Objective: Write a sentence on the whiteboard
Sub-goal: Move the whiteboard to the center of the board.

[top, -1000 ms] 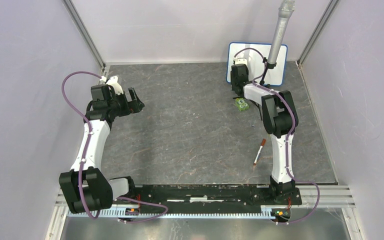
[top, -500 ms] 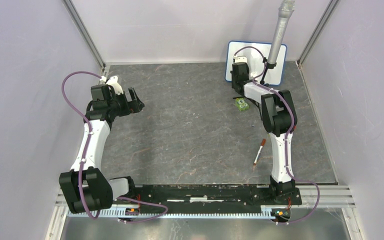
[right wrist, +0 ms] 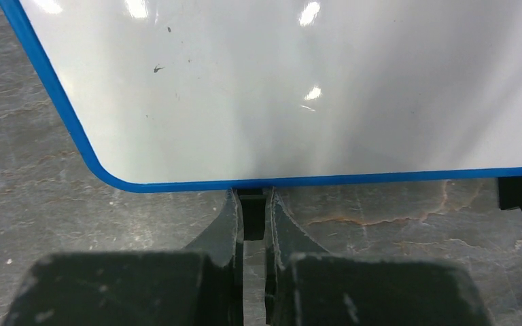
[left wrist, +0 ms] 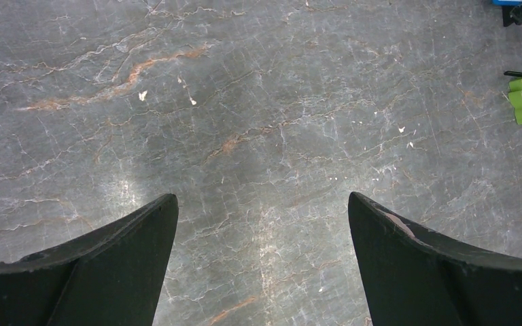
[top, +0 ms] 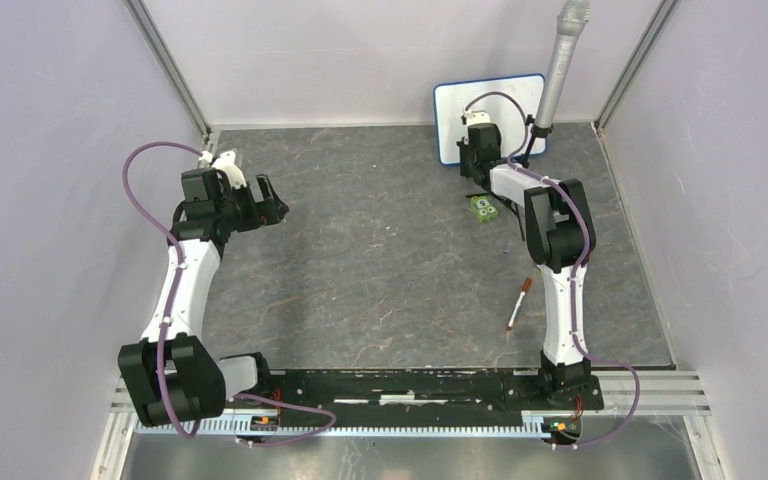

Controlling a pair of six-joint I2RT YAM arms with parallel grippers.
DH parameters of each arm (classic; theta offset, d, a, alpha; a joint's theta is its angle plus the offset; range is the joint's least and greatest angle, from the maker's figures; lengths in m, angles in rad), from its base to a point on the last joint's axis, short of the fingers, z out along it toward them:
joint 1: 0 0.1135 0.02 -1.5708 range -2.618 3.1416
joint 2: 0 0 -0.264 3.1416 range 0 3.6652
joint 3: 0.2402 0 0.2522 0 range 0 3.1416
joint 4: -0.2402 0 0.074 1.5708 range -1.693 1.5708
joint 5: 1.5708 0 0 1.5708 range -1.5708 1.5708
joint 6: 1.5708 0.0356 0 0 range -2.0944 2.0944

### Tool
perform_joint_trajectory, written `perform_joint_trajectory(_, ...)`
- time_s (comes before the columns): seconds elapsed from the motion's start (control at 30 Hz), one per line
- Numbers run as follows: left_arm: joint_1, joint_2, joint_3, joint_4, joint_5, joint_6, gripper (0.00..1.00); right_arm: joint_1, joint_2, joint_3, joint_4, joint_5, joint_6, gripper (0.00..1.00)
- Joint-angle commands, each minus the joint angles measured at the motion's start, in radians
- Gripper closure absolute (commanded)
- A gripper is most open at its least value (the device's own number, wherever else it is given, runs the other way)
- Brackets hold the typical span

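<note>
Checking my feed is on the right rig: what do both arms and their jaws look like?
Both arms match: white link shells, the left arm and right arm, with chunky black joint housings. A purple cable loops along each. The jaws are plain matte black, tapered, with no lettering visible.

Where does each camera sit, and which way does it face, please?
Top external: above and behind the robot, looking down on the table; both arms whole.
Left wrist: on the left gripper, facing bare table; its open fingers.
Right wrist: on the right gripper, facing the whiteboard; fingers shut at its lower edge.
Shared: top and right wrist show the whiteboard.
</note>
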Motion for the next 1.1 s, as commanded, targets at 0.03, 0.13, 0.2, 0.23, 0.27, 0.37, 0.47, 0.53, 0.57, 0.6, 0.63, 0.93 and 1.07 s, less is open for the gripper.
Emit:
perform_joint_trajectory(0.03, 0.002, 0.005, 0.002, 0.038, 0.000, -0.042, 0.00, 0.044, -0.026, -0.022, 0.039, -0.089, -0.026, 1.00)
perform_joint_trajectory(0.13, 0.001, 0.006, 0.003, 0.037, 0.000, -0.044, 0.00, 0.075, -0.058, -0.072, 0.050, -0.099, -0.027, 1.00)
perform_joint_trajectory(0.2, 0.002, 0.007, 0.007, 0.031, -0.003, -0.046, 0.00, 0.099, -0.078, -0.098, 0.048, -0.106, -0.029, 1.00)
perform_joint_trajectory(0.23, 0.001, 0.009, 0.009, 0.027, -0.006, -0.048, 0.00, 0.113, -0.091, -0.115, 0.047, -0.111, -0.031, 1.00)
perform_joint_trajectory(0.27, 0.002, 0.011, 0.014, 0.022, -0.009, -0.049, 0.00, 0.124, -0.104, -0.133, 0.047, -0.115, -0.031, 1.00)
perform_joint_trajectory(0.37, 0.002, 0.019, 0.025, 0.007, -0.018, -0.050, 0.00, 0.166, -0.137, -0.184, 0.050, -0.126, -0.029, 1.00)
perform_joint_trajectory(0.47, 0.002, 0.026, 0.033, -0.003, -0.029, -0.055, 0.00, 0.208, -0.170, -0.233, 0.047, -0.138, -0.020, 1.00)
perform_joint_trajectory(0.53, 0.002, 0.029, 0.039, -0.008, -0.035, -0.058, 0.00, 0.237, -0.191, -0.258, 0.030, -0.140, -0.012, 1.00)
perform_joint_trajectory(0.57, 0.003, 0.030, 0.042, -0.012, -0.042, -0.060, 0.00, 0.254, -0.201, -0.278, 0.022, -0.137, -0.007, 1.00)
perform_joint_trajectory(0.6, 0.002, 0.033, 0.046, -0.017, -0.046, -0.060, 0.00, 0.268, -0.216, -0.300, 0.017, -0.136, 0.000, 1.00)
perform_joint_trajectory(0.63, 0.003, 0.034, 0.051, -0.022, -0.051, -0.060, 0.00, 0.286, -0.229, -0.322, 0.016, -0.140, 0.004, 1.00)
perform_joint_trajectory(0.93, 0.013, 0.027, 0.054, -0.028, -0.047, -0.077, 0.00, 0.430, -0.394, -0.551, -0.019, -0.158, 0.025, 1.00)
perform_joint_trajectory(1.07, 0.014, 0.025, 0.056, -0.028, -0.039, -0.080, 0.00, 0.500, -0.458, -0.634, -0.054, -0.168, 0.020, 1.00)
